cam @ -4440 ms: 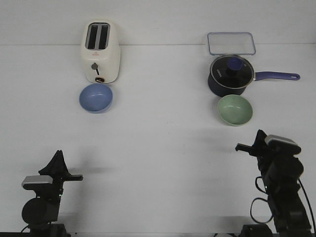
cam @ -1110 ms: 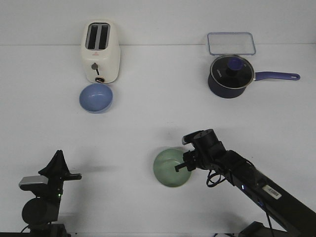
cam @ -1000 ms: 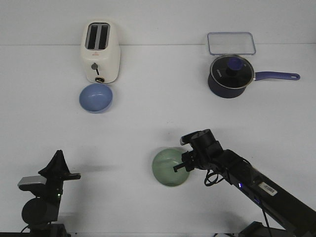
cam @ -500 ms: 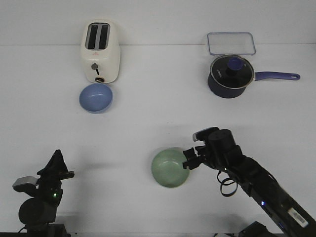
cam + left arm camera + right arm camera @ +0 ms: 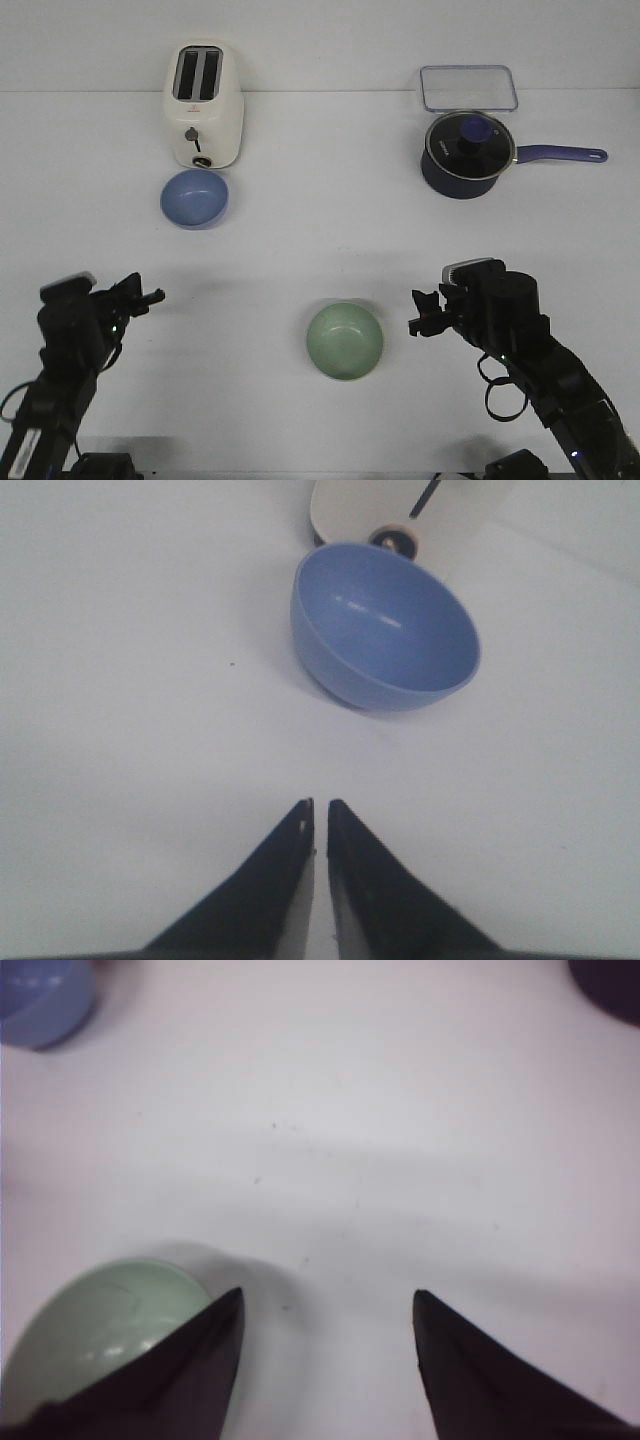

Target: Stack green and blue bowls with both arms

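The pale green bowl (image 5: pixel 345 341) sits upright on the white table (image 5: pixel 320 250) near the front middle; it also shows in the right wrist view (image 5: pixel 95 1325). My right gripper (image 5: pixel 420 312) is open and empty, a little to the right of it, apart from its rim (image 5: pixel 328 1296). The light blue bowl (image 5: pixel 194 197) sits in front of the toaster at the back left and shows in the upper middle of the left wrist view (image 5: pixel 385 625). My left gripper (image 5: pixel 148 296) is shut and empty, well short of the blue bowl (image 5: pixel 320 804).
A cream toaster (image 5: pixel 203 105) stands just behind the blue bowl. A dark navy saucepan (image 5: pixel 468 152) with a lid and long handle sits at the back right, with a clear lidded container (image 5: pixel 468 88) behind it.
My right gripper has let go of the green bowl and drawn back to the right. My left arm has swung up and forward, toward the blue bowl.
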{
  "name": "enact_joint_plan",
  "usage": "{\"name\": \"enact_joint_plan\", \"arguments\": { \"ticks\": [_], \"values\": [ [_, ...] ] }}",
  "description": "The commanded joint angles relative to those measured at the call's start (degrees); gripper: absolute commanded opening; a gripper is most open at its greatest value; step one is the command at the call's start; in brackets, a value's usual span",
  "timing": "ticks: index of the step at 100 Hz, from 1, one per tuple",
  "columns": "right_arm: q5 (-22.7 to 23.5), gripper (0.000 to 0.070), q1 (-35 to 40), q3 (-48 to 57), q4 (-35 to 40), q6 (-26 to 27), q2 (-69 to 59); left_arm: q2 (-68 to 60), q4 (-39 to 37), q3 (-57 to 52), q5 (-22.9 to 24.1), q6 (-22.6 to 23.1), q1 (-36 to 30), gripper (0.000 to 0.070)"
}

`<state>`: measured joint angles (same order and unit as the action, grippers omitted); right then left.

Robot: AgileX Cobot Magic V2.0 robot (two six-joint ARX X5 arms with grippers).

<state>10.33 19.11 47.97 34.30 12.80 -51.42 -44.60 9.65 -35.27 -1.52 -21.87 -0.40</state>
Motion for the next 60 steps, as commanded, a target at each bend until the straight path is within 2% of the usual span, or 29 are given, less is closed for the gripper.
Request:
{"name": "enact_joint_plan", "arguments": {
  "ticks": [1,13,17,30,36,42,60],
  "values": [
    [0.1,0.0356,0.3,0.9,-0.2,-1.5,-0.4,-9.5,1.2,-5.9,-0.2,6.6,0.1,0.0014],
    [0.1,0.0356,0.3,0.9,0.2,-2.0,-0.4,-21.0,3.1,-14.8,-0.2,8.5,0.1,0.0039],
    [0.1,0.0356,0.3,0.9,0.3,-2.2,-0.4,-24.3,3.4,-17.2,-0.2,9.2,0.1,0.0099],
    [0.2,0.0356,0.3,0.9,0.4,-2.4,-0.4,-33.6,5.0,-24.4,-0.2,10.3,0.1,0.0359],
    [0.2,0.0356,0.3,0.9,0.4,-2.4,-0.4,-37.3,6.2,-27.7,-0.2,10.4,0.3,0.0435],
    [0.2,0.0356,0.3,0.9,0.4,-2.4,-0.4,-40.6,6.9,-30.7,-0.5,10.5,0.5,0.0474],
    [0.2,0.0356,0.3,0.9,0.4,-2.4,-0.4,-49.1,7.6,-38.4,-2.9,10.4,1.7,0.0474]
  ]
}}
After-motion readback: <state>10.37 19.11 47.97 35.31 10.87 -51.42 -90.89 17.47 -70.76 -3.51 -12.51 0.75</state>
